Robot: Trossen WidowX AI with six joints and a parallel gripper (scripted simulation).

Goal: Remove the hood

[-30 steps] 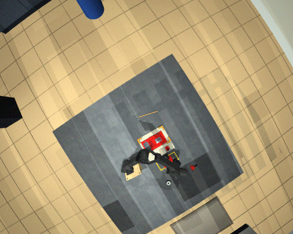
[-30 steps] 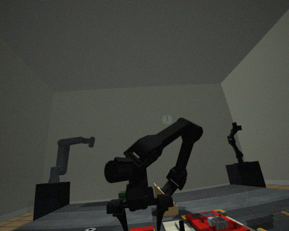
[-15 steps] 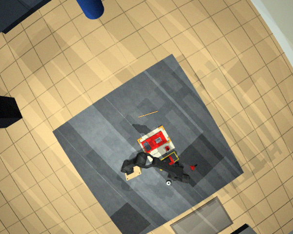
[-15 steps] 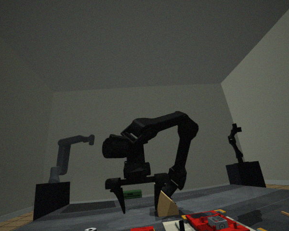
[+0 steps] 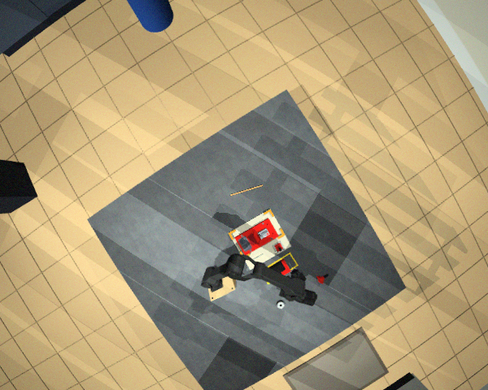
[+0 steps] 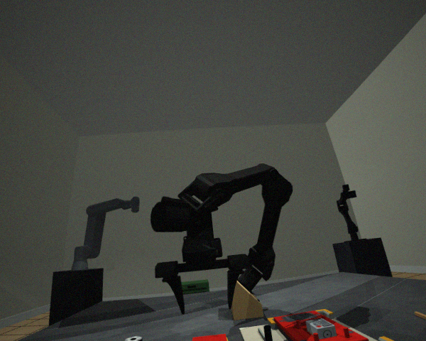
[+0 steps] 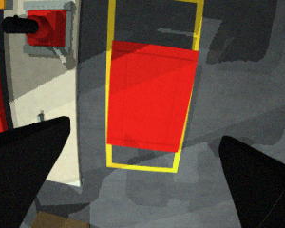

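Observation:
The red hood (image 7: 152, 95) (image 5: 286, 267) (image 6: 209, 337) lies flat on the grey table, inside the yellow marked rectangle (image 5: 295, 260), filling its middle and near part. My gripper (image 7: 145, 134) (image 6: 206, 307) is open wide and empty. It hangs a little above the hood, with its two dark fingers standing clear to either side and touching nothing. The red toy car (image 5: 259, 236) (image 6: 317, 326) sits on its cream board (image 5: 264, 252) right beside the marked rectangle, with its engine bay uncovered.
A red block with a black peg (image 7: 47, 26) sits on the board's corner. A tan wedge (image 6: 244, 303) (image 5: 222, 290) stands by my arm's base. A small red part (image 5: 321, 278), a white ring (image 5: 280, 305) and a wooden stick (image 5: 246, 190) lie on the table.

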